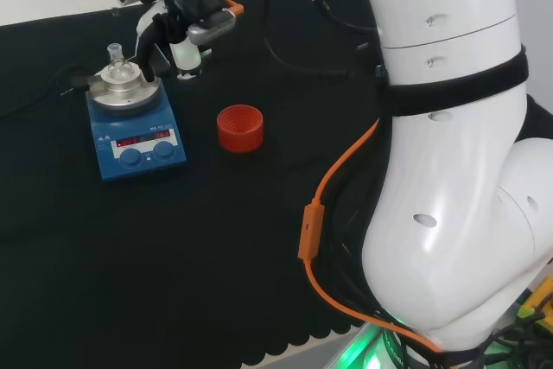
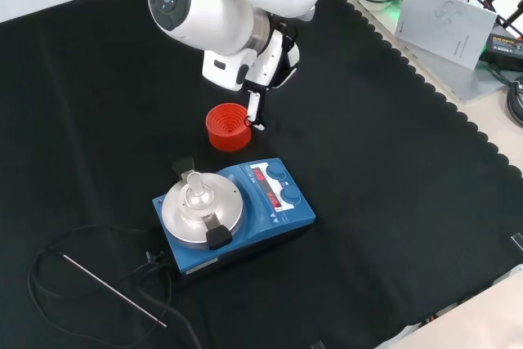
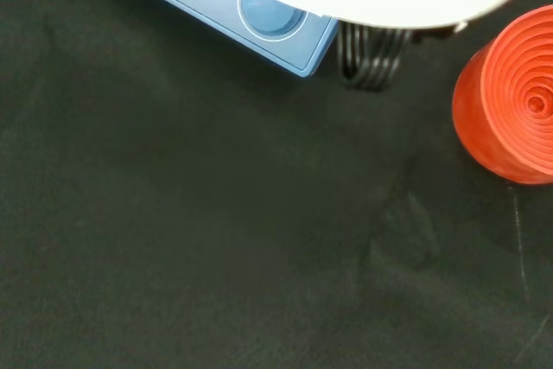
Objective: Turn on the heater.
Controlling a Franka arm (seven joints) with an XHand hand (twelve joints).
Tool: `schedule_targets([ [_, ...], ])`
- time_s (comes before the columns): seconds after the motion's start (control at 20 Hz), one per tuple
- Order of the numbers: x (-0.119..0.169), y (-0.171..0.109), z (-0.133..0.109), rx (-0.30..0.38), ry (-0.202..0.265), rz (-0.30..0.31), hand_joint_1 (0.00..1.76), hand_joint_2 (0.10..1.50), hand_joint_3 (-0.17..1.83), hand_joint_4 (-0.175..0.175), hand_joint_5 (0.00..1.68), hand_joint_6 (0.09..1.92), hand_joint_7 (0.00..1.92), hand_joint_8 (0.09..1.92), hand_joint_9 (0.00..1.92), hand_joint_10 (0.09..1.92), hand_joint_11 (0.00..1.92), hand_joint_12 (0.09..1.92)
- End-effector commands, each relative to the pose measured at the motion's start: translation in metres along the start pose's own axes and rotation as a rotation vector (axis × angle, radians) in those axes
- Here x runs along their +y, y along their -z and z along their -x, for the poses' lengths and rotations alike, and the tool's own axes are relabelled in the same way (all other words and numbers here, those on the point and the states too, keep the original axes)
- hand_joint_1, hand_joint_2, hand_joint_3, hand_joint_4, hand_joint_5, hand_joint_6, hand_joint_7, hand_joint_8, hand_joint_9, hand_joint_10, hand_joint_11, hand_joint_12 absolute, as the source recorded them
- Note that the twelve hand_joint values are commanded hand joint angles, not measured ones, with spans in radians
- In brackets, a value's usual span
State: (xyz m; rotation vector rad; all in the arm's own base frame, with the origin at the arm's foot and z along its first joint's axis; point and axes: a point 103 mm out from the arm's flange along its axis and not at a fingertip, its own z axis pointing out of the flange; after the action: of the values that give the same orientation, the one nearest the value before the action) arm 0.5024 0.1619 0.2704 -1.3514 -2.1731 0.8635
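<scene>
The hand hangs above the cloth with its fingers curled and holding nothing, likely readied to poke a knob on the blue heater just beside the red ring.

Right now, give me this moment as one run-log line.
hand: above cloth, off heater | heater: knobs untouched, display lit | flask: on heater plate | red ribbed stand: empty, beside heater

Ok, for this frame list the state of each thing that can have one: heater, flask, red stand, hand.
heater: display lit red, untouched by the hand
flask: upright on the heater's round plate
red ribbed stand: on the cloth beside the heater, nothing on it
hand: up off the cloth, above the stand, holding nothing
probe rod: lying flat on the cloth
</scene>
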Motion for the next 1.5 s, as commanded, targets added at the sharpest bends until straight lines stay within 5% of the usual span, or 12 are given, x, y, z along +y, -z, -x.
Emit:
schedule_targets([
  [0.05, 0.000, -0.008, -0.009, -0.008, 0.049, 0.019, 1.51, 0.59, 1.23, 0.013, 0.35, 0.86, 1.70, 1.92, 1.90, 1.71, 1.67, 1.27],
  [0.55, 0.018, -0.025, -0.026, -0.017, 0.120, 0.042, 1.51, 0.59, 1.23, 0.006, 0.32, 0.86, 1.69, 1.92, 1.90, 1.70, 1.67, 1.26],
  [1.5, 0.058, -0.040, -0.033, -0.021, 0.147, 0.016, 1.51, 0.59, 1.22, 0.001, 0.30, 0.82, 1.70, 1.92, 1.90, 1.69, 1.67, 1.26],
])
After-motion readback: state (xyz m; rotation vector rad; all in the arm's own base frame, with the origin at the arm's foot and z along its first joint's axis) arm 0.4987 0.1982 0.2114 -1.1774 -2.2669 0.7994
